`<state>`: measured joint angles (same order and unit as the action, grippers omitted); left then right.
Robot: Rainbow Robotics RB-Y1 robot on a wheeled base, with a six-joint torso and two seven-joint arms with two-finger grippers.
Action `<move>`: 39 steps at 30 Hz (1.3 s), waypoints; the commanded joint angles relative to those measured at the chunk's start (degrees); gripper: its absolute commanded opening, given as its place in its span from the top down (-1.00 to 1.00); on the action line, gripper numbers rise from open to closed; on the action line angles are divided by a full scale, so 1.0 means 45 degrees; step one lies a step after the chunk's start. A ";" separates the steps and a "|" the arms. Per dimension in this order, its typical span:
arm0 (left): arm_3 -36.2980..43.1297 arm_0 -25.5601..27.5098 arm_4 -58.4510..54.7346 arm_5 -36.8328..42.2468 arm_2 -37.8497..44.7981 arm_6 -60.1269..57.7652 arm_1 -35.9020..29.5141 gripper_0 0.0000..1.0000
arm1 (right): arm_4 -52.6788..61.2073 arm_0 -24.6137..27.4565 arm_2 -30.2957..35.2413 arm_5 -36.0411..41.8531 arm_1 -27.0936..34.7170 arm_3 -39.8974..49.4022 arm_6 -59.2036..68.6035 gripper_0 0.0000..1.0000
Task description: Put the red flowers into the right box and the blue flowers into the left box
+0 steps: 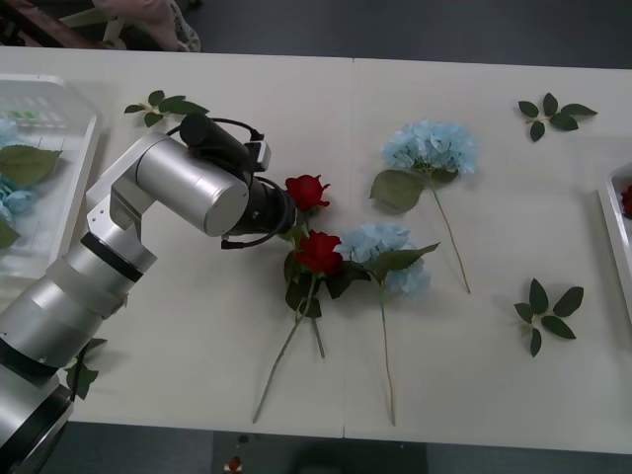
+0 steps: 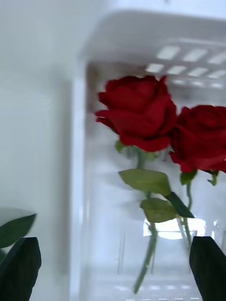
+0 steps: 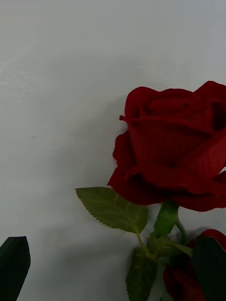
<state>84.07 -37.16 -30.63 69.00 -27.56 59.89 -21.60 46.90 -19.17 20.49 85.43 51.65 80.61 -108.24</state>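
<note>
White ribbed translucent plastic, the left box (image 1: 69, 168), sits at the table's left edge with pale blue blooms (image 1: 14, 197) inside. My left arm reaches over the table centre; its black-fingered left gripper (image 3: 113, 268) hangs spread apart beside the deep-red artificial roses (image 1: 307, 191), fingertips clear of the petals. From above, that gripper shows past the end of the arm's barrel. Right of the roses lie two fluffy sky-blue hydrangea heads (image 1: 431, 146), with loose green leaf sprigs (image 1: 549, 312) around. Far right, my right gripper (image 2: 113, 268) hangs parted over the shallow white right box (image 1: 614, 232), where two red roses (image 2: 139, 113) already lie.
</note>
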 commanded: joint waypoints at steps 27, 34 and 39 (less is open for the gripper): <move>-0.3467 -0.2349 0.0185 -0.2559 -0.2742 -0.2880 0.0934 -1.00 | -0.1125 -0.3767 -0.2307 0.1622 -0.4935 0.1500 0.3389 -0.84; -0.3623 -0.2368 0.0127 -0.2872 -0.2742 -0.2762 0.0934 -1.00 | -0.2824 -0.3786 -0.4182 0.0567 -0.5580 0.1324 0.4932 -0.84; -0.3623 -0.2407 0.0146 -0.2872 -0.2898 -0.2743 0.0934 -1.00 | -0.3195 -0.3786 -0.5374 -0.0839 -0.5795 0.0602 0.5635 -0.84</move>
<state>67.38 -46.97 -29.64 56.55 -40.74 48.14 -17.41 32.80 -34.77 -3.24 83.32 26.27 84.39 -85.91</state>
